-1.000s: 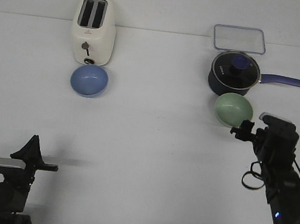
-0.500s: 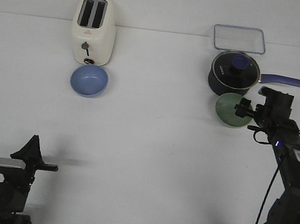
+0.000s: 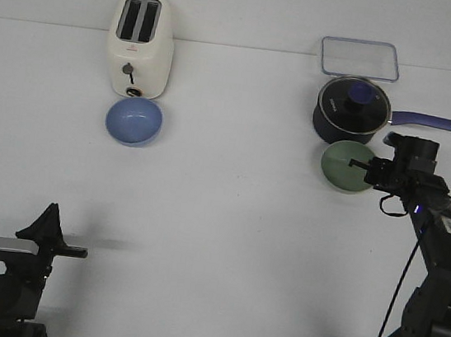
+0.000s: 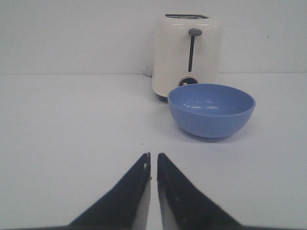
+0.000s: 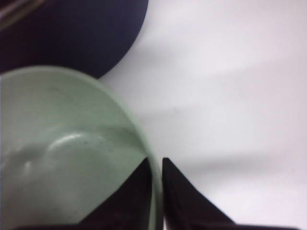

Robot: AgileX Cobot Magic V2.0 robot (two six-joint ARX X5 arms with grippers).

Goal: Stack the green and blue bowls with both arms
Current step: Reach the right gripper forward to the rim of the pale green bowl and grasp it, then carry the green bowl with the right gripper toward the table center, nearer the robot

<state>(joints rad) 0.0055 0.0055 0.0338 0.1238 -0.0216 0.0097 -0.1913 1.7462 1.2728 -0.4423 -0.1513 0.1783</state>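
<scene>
The pale green bowl (image 3: 344,164) sits on the white table in front of the navy saucepan. My right gripper (image 3: 368,172) is at its right rim, one finger inside and one outside, shut on the rim; the wrist view shows the green bowl (image 5: 62,158) with the rim between my fingertips (image 5: 157,163). The blue bowl (image 3: 134,120) sits in front of the toaster at the far left; the left wrist view shows the blue bowl (image 4: 211,109) ahead. My left gripper (image 3: 51,216) (image 4: 153,156) is low near the front left, shut and empty, far from the blue bowl.
A cream toaster (image 3: 141,45) stands behind the blue bowl. A dark navy saucepan (image 3: 352,110) with a glass lid and long handle stands right behind the green bowl. A clear lidded container (image 3: 360,58) lies at the back right.
My right arm has reached forward to the green bowl and its fingers have closed over the bowl's right rim. The bowl has shifted slightly left. The left arm has not moved.
</scene>
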